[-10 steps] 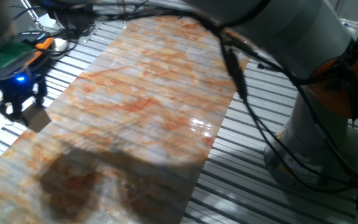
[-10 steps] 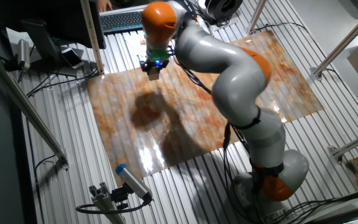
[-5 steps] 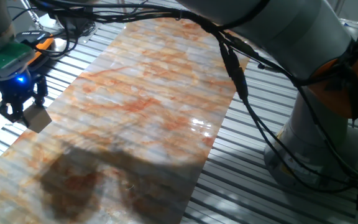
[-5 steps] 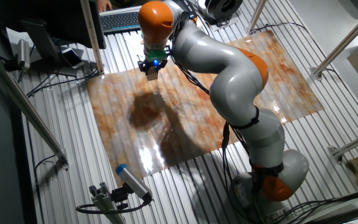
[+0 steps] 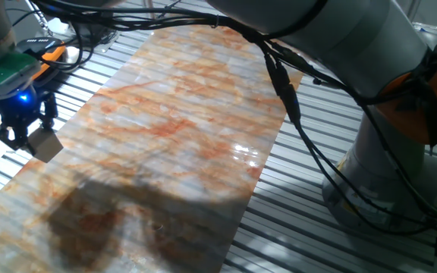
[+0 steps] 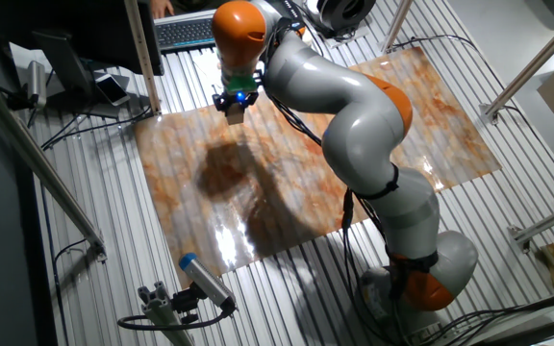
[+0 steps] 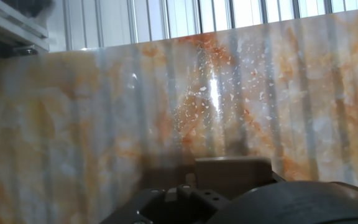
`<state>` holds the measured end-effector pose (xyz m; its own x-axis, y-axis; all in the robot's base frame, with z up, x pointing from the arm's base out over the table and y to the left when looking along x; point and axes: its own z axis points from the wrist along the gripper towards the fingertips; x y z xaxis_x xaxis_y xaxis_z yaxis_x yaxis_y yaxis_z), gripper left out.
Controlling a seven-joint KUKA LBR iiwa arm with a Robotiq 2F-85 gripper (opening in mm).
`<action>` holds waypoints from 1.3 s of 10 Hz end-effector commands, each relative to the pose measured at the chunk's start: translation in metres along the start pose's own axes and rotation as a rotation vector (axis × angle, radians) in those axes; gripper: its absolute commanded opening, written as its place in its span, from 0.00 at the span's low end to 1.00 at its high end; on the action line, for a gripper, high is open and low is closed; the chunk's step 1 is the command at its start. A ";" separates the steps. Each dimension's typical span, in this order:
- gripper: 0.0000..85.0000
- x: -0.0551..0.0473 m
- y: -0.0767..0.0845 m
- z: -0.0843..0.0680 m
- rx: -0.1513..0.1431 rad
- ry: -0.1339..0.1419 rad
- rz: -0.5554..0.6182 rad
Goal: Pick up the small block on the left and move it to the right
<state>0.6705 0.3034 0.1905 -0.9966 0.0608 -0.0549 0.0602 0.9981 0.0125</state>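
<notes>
The small block (image 5: 45, 144) is a light-tan wooden cube held between the fingers of my gripper (image 5: 33, 137). It hangs high above the left edge of the marble-patterned sheet (image 5: 180, 121). In the other fixed view the gripper (image 6: 234, 110) sits over the sheet's far edge (image 6: 287, 163), with the block small below it. In the hand view the block (image 7: 232, 173) shows just ahead of the gripper body, above the sheet (image 7: 166, 93). The fingertips themselves are hidden there.
The robot's arm and cables cross over the sheet, and its base (image 5: 385, 174) stands to the right. A keyboard (image 6: 186, 32), a phone (image 6: 113, 89) and a wooden post (image 6: 142, 53) lie beyond the far edge. A clamp device (image 6: 186, 288) sits near the front.
The gripper has barely moved, with the block still held. Its shadow on the sheet has barely shifted.
</notes>
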 end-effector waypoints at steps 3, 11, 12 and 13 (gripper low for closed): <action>0.00 0.000 0.003 -0.001 0.002 -0.001 0.000; 0.00 -0.001 0.002 -0.001 0.014 -0.019 -0.003; 0.00 -0.001 0.002 -0.001 0.014 -0.021 0.001; 0.00 -0.001 0.002 -0.001 0.008 -0.017 0.003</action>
<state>0.6711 0.3053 0.1908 -0.9953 0.0632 -0.0731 0.0628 0.9980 0.0078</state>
